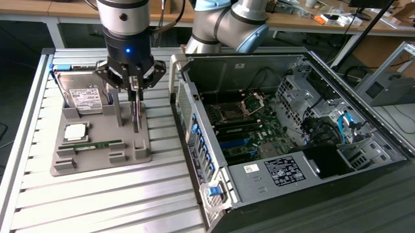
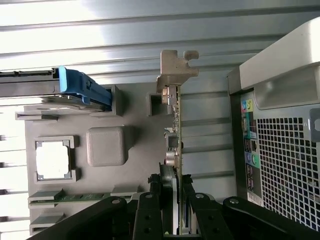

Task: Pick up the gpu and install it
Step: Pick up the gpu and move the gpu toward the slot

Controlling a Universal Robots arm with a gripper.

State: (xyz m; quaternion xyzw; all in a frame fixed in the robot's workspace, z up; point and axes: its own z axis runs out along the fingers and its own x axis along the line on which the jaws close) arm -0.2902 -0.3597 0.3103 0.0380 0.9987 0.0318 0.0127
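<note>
Over the grey plastic parts holder (image 1: 97, 162), the black gripper (image 1: 134, 91) has its jaws clamped on the thin dark gpu card (image 1: 137, 116), which hangs upright. I judge the picking step is done; installing the card calls for a move to the computer case.

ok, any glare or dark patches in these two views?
Wrist view: ribbed silver metal table glares white; square silver chip in the grey plastic tray washes out. Exterior view: same table shines brightly; open black computer case interior is shadowed.
</note>
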